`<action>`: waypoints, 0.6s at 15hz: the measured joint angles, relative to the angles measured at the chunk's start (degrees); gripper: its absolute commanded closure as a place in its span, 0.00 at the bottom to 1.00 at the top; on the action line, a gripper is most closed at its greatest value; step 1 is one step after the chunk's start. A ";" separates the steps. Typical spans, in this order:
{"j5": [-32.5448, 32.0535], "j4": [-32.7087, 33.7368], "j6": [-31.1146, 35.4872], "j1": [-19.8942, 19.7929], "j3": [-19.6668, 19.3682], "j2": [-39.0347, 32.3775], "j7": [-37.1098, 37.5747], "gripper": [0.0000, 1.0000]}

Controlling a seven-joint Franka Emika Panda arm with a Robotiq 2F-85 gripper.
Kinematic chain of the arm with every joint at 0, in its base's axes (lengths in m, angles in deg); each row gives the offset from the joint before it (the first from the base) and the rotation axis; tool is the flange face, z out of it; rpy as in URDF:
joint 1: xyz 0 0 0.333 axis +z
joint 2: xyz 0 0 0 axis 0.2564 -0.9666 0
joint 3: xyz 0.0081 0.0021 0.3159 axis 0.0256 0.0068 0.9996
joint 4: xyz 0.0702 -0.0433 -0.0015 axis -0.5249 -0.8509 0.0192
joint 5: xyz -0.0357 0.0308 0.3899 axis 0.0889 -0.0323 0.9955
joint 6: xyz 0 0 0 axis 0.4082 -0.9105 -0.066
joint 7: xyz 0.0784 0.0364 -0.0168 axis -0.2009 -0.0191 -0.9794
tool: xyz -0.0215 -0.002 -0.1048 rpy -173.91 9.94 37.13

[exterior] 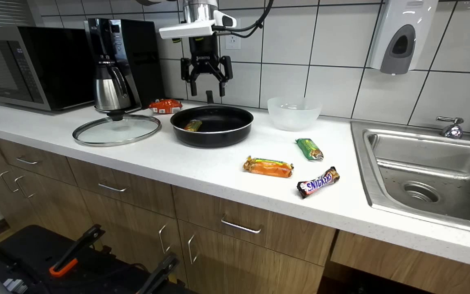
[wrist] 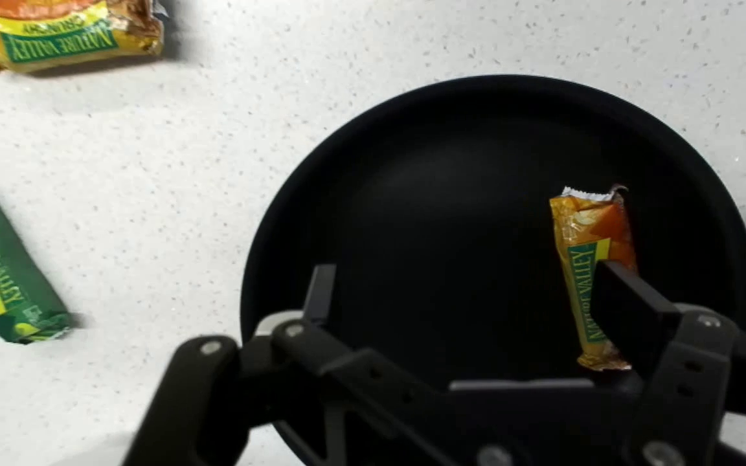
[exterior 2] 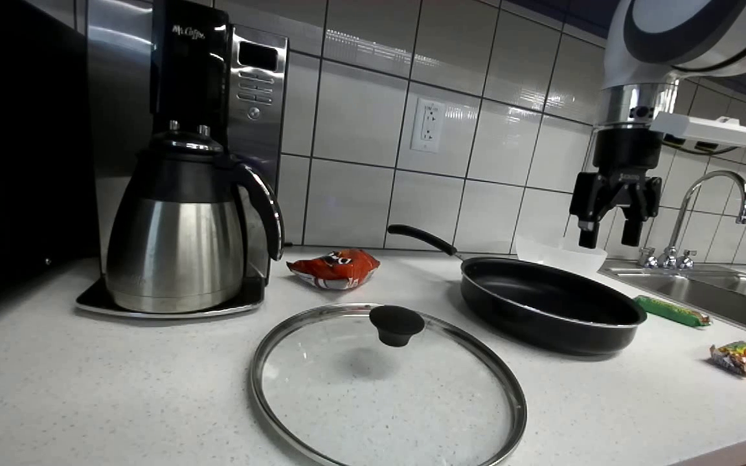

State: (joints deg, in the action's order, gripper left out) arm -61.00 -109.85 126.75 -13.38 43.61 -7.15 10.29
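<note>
Fingers (exterior: pixel 222 89) of the gripper (exterior: pixel 207 90) are spread wide above the frying pan (exterior: pixel 216 139), clear of it.
Nearest on the counter (exterior: pixel 202 161), to the right, a candy bar (exterior: pixel 318 182) is laid at a slant; slightly farther back, an orange bar (exterior: pixel 268 167) is laid to its left, and a green bar (exterior: pixel 309 148) is placed behind both. On the left, just beside the pan, a glass lid (exterior: pixel 118 130) is laid flat with its knob (exterior 2: pixel 397 325) up. Inside the pan, toward its left side, a granola bar (wrist: pixel 580 272) can be seen, partly covered by one finger in the wrist view. On the pan's far side, the handle (exterior 2: pixel 421 237) is pointed toward the tiled wall (exterior: pixel 337 41). Farther off, a frosted bowl (exterior: pixel 294 114) is set to the right of the pan and a red snack bag (exterior: pixel 165 107) to the left, near the coffee maker (exterior: pixel 143 61).
</note>
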 measured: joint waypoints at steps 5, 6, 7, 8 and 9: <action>-2.19 -3.11 0.00 -1.25 -1.32 3.07 2.40 0.00; -2.25 -3.67 0.00 -1.54 -1.55 3.56 2.78 0.00; -2.27 -4.25 0.01 -1.87 -1.72 4.07 3.19 0.00; -2.28 -4.77 0.04 -2.20 -1.91 4.48 3.58 0.00; -2.28 -5.31 0.10 -2.45 -2.18 4.92 3.97 0.00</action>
State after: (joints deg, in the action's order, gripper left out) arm -63.28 -115.16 126.84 -15.83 41.43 -2.23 14.26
